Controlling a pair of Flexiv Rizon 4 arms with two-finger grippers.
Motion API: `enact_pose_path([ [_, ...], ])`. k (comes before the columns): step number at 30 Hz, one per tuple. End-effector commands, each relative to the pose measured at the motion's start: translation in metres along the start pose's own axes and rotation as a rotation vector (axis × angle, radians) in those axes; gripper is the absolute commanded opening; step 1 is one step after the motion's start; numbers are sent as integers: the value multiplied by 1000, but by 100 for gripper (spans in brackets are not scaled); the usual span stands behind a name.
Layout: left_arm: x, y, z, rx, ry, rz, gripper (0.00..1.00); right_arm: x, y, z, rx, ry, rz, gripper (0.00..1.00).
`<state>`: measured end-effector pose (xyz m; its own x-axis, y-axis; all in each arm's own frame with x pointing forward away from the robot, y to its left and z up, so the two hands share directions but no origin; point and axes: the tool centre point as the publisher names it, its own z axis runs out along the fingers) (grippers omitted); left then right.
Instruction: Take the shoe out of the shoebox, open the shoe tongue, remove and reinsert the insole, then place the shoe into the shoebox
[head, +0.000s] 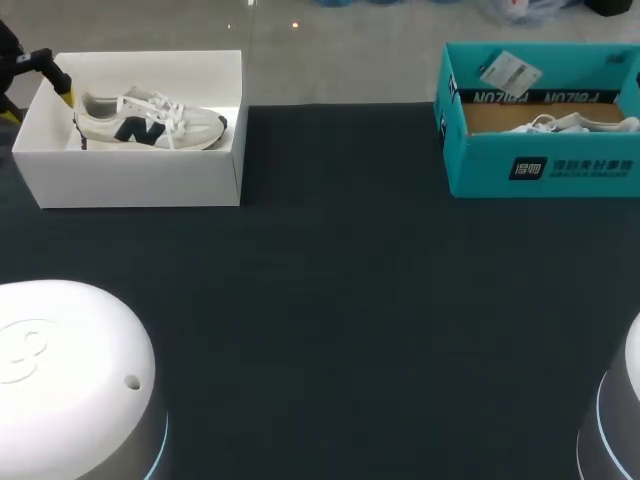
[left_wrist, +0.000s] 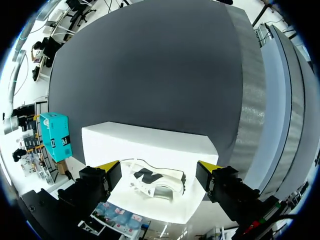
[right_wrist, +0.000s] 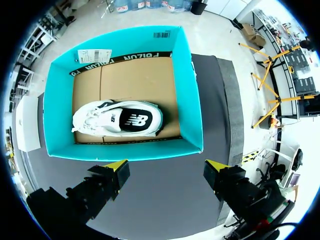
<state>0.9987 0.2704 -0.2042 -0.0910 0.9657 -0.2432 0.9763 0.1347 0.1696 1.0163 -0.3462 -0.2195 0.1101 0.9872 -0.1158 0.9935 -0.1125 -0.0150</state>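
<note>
The white shoebox (head: 140, 180) is sitting open-topped at the far left corner of the worktop (head: 350, 300). The cream shoe (head: 150, 118) (navy letter on its side) is resting inside on its sole, toe pointing towards the worktop's middle. The left gripper (left_wrist: 160, 170) is hovering at the box's outer end, fingers spread wide and grasping nothing, with the shoe showing beyond them. The teal shoebox (head: 540, 165) is standing at the far right corner, holding a white shoe (right_wrist: 117, 120) with its dark insole facing up. The right gripper (right_wrist: 166, 167) is hanging above that box's near wall, fingers released and touching nothing.
</note>
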Motion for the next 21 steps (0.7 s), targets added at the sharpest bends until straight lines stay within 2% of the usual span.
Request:
enact_pose_path([
  [1,9,26,16,37,26,11,100,0,-2,0,-4,0,1,100],
  [4,15,36,22,12,53,30,100,0,-2,0,-4,0,1,100],
  [7,19,49,28,19,71,56,100,0,-2,0,-4,0,1,100],
  [12,20,68,37,68,83,22,100,0,-2,0,-4,0,1,100],
  [21,20,68,37,68,83,22,100,0,-2,0,-4,0,1,100],
])
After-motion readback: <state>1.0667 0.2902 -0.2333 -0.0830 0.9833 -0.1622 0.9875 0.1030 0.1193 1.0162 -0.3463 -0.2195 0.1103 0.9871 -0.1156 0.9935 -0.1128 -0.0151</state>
